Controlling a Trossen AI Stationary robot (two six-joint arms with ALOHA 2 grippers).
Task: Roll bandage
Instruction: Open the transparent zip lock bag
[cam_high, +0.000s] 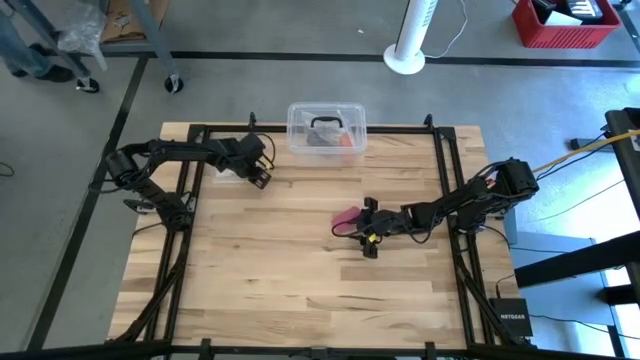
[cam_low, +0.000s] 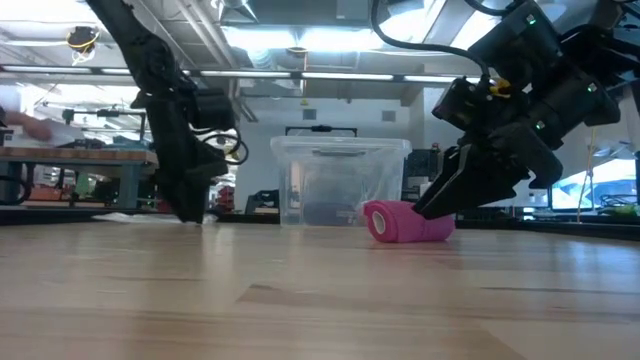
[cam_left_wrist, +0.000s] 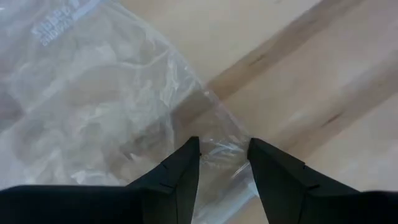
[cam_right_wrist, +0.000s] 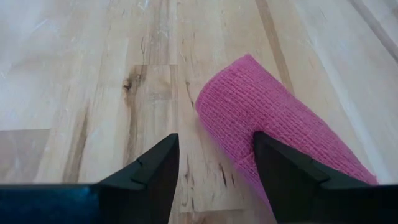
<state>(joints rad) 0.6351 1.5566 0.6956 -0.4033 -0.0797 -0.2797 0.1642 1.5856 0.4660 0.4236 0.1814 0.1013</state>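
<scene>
Hovering open, my right pincer (cam_right_wrist: 214, 171) faces the bandage (cam_right_wrist: 273, 118), whose long axis runs alongside one finger; left pincer (cam_left_wrist: 224, 165), parted around a clear bag (cam_left_wrist: 93, 106), sits farther off.

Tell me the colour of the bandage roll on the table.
Pink, with a fine woven mesh texture; the bandage roll shows best in the right wrist view.
</scene>
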